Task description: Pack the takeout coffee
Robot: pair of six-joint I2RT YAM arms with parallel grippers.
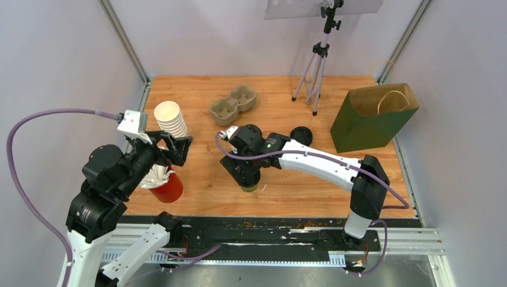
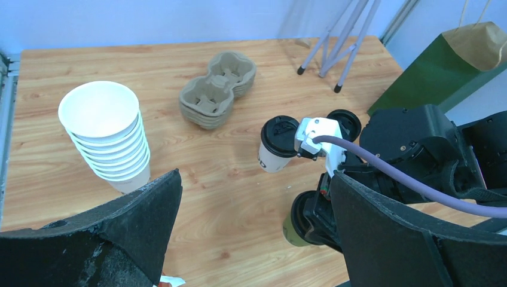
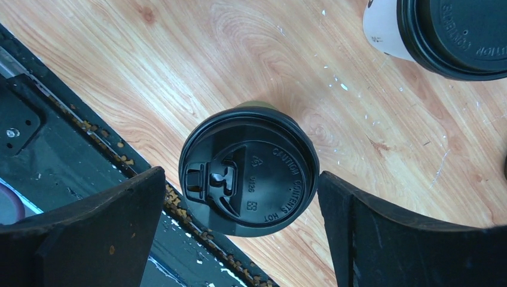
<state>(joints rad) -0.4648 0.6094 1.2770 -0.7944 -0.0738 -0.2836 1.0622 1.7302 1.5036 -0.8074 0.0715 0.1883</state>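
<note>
Wooden tabletop (image 1: 197,89) enclosed by pale grey walls, viewed from above. Green paper bag (image 1: 370,119) at far right, open at the top; tripod (image 1: 317,66) at the far edge; cardboard cup carrier (image 1: 233,104) toward the back, left of centre; loose black lid (image 1: 301,135) lying flat beside the right arm. Left gripper (image 1: 179,149) positioned just beside the stack of white cups (image 1: 170,119) and above the red cup (image 1: 167,188) of white sticks, jaws spread wide, nothing held. Right gripper (image 1: 248,178) pointed down over the olive-green-sided cup (image 1: 251,188), near the table's near edge. From the left wrist: both fingers of the left gripper far apart at the bottom of view, bare wood between them. White-sided cup (image 2: 276,146) upright at mid-table, black lid on, right of the cardboard cup carrier and just beside the wrist camera (image 2: 317,134) of the right arm. Olive-green-sided cup partly hidden behind the right gripper. Stack of white cups at left, well apart from both lidded cups. From the right wrist: olive-green-sided cup centred between the fingers, black lid seated. Jaws fully spread, one finger on each side of the lid, narrow gap visible on the left; contact on the right not determinable. No grip evident. White-sided cup in the upper right corner, apart from the olive-green-sided cup. Black base plate (image 3: 36,119) along the lower left.
</note>
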